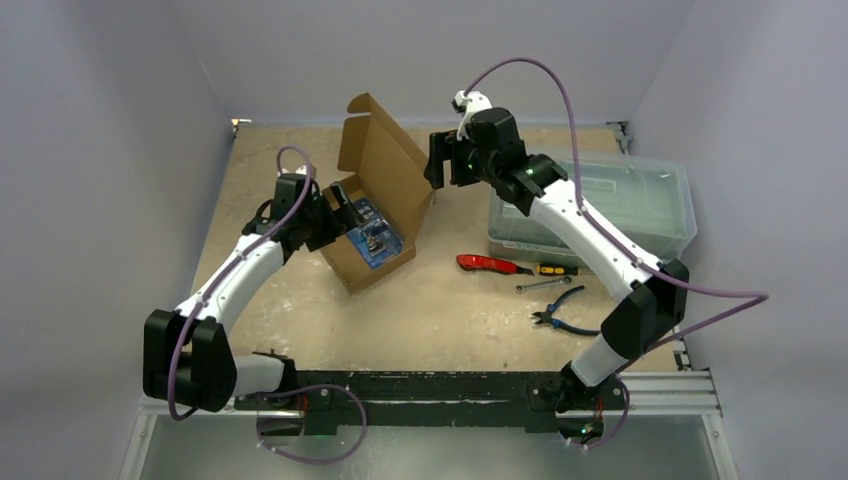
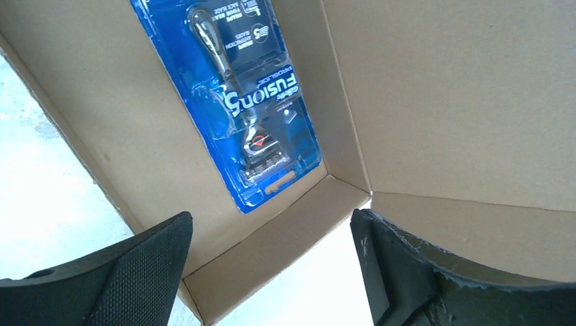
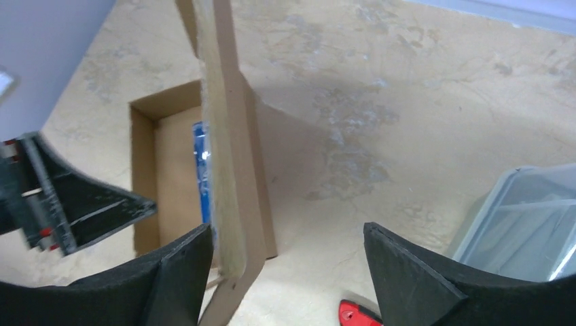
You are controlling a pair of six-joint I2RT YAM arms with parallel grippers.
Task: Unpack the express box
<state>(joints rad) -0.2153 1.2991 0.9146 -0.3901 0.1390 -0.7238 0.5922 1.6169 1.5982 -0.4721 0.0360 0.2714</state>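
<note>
Box (image 1: 350,265) lies open left of centre on the bench (image 1: 450,330), right under the left gripper (image 2: 272,272). Its two black, grainy fingers (image 2: 136,272) are spread wide with nothing between them, hanging over an inner corner of the tray. The left wrist view shows best what is inside: one glossy blue blister pack (image 2: 231,102) printed "Fusion5", with a chrome razor sealed in it, lying flat on the plain brown cardboard floor close to one wall. In the right wrist view that pack is just a thin blue sliver behind the lid (image 3: 227,170), which shows edge-on there with its raw, fibrous cut edge. The right gripper (image 3: 292,278) is released too, its fingers far apart. The lid's edge stands just inside one finger (image 3: 180,272), but contact cannot be told. The top view alone shows the lid standing upright from the tray's far side, with small folded tabs along its top, and the right gripper beside its right edge. Further right on the mottled beige bench lie four tools: a red cutter (image 1: 482,264), a yellow-black tool (image 1: 556,269), a steel spanner (image 1: 543,285) and blue-handled pliers (image 1: 565,312). Beyond them stands one clear plastic bin (image 1: 610,215).
</note>
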